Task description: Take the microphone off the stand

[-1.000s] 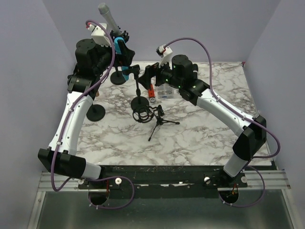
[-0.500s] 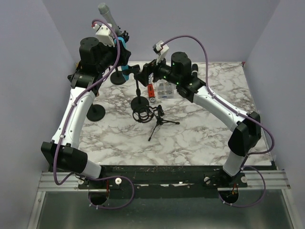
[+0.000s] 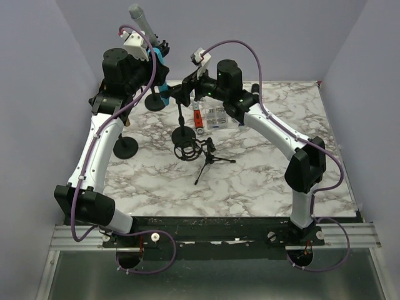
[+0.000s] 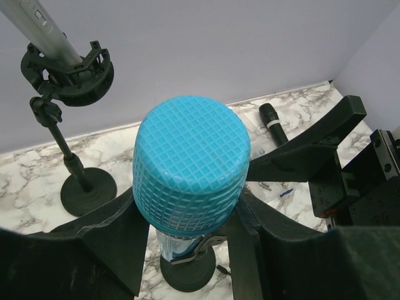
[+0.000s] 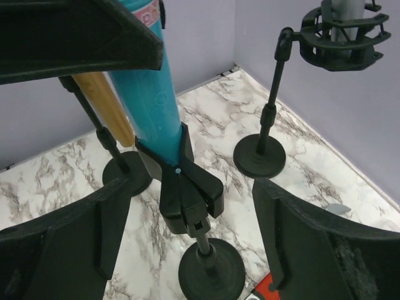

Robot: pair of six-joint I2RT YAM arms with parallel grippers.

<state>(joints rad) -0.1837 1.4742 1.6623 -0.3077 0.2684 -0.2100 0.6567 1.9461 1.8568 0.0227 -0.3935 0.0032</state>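
Right arm has swung left since the earlier frames; its hand [image 5: 192,187] now stands wide, fingers either side of the clip [image 5: 187,200] without touching it. Left hand [image 4: 187,206] is closed round the blue microphone [image 4: 190,165] just under its head. Microphone sits upright in the clip of its stand [image 5: 211,270], toward the far left of the bench [image 3: 250,181].

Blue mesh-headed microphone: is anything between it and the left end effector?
Nothing visible does. The left end effector has its black fingers flanking the blue mesh-headed microphone, one on each side, above the black clip stand.
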